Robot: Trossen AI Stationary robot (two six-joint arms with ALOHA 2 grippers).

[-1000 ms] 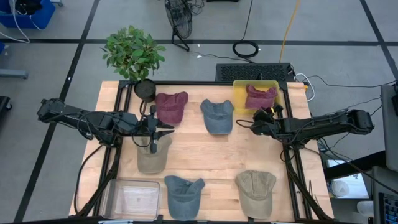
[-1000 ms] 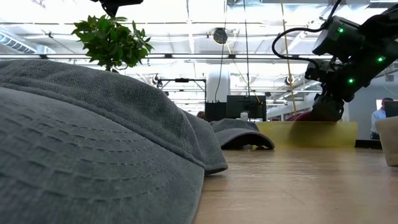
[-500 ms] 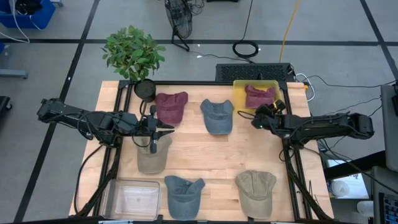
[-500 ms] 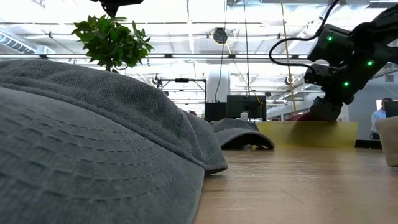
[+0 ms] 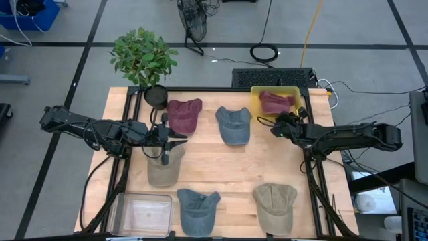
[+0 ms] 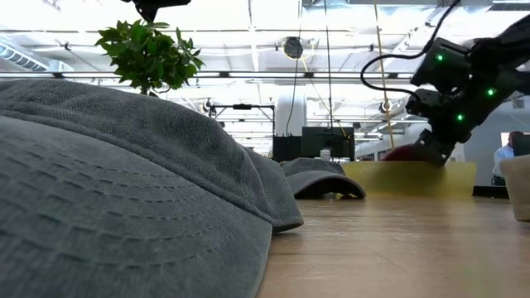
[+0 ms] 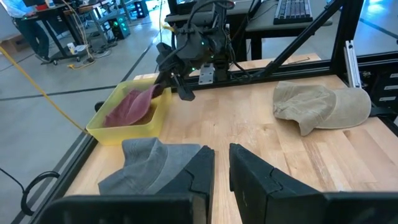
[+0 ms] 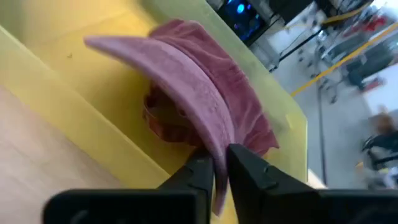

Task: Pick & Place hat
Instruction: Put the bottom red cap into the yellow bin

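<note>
A maroon hat (image 5: 275, 102) lies in the yellow bin (image 5: 257, 90) at the table's far right. My right gripper (image 8: 219, 165) reaches in over the bin's near wall and is shut on the hat; the left wrist view shows it there too (image 7: 163, 85). My left gripper (image 5: 165, 148) hovers slightly open and holding nothing above a tan hat (image 5: 164, 169) at the left, which lies flat on the table. Its two fingers stand close together (image 7: 222, 167). My right gripper pinches the maroon hat's brim (image 8: 214, 140) between its two fingers, at the brim's edge. The fingers slant down into the bin from the table's near right side. The crown (image 8: 239, 106) lies on the bin's floor, and the brim arches up from the fingers.
Several more hats lie on the table: maroon (image 5: 184, 114) and blue-grey (image 5: 233, 124) at the back, blue (image 5: 198, 207) and khaki (image 5: 275, 206) near the front. A clear bin (image 5: 142, 214) stands front left and a potted plant (image 5: 144, 57) at the back left.
My right gripper has shifted a little toward the table's left and far edge, along the yellow bin's near wall. The maroon hat in the bin now lies flatter and farther left than before. My left arm has kept still.
</note>
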